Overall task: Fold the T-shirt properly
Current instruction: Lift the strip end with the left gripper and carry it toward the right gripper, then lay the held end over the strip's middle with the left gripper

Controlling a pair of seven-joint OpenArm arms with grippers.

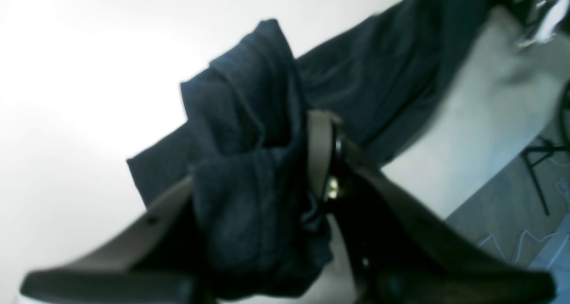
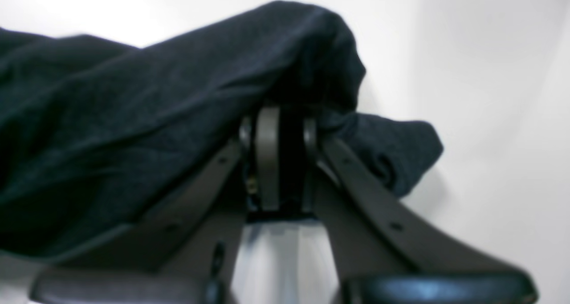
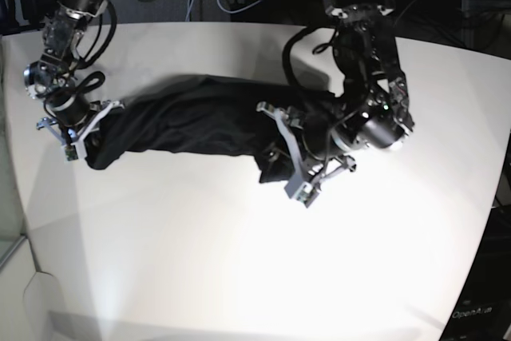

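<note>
We saw 2 black arms with round joint housings and looped black cables. The left gripper (image 3: 289, 167) and right gripper (image 3: 73, 135) had pale grey fingers (image 2: 267, 157) on dark brackets dotted with small screws; one brass-coloured screw showed.

We see the T-shirt (image 3: 192, 121) as plain black, bluish under the wrist cameras, with no print; the table (image 3: 239, 277) is white; our grippers' fingers (image 2: 267, 157) look grey-brown.
</note>
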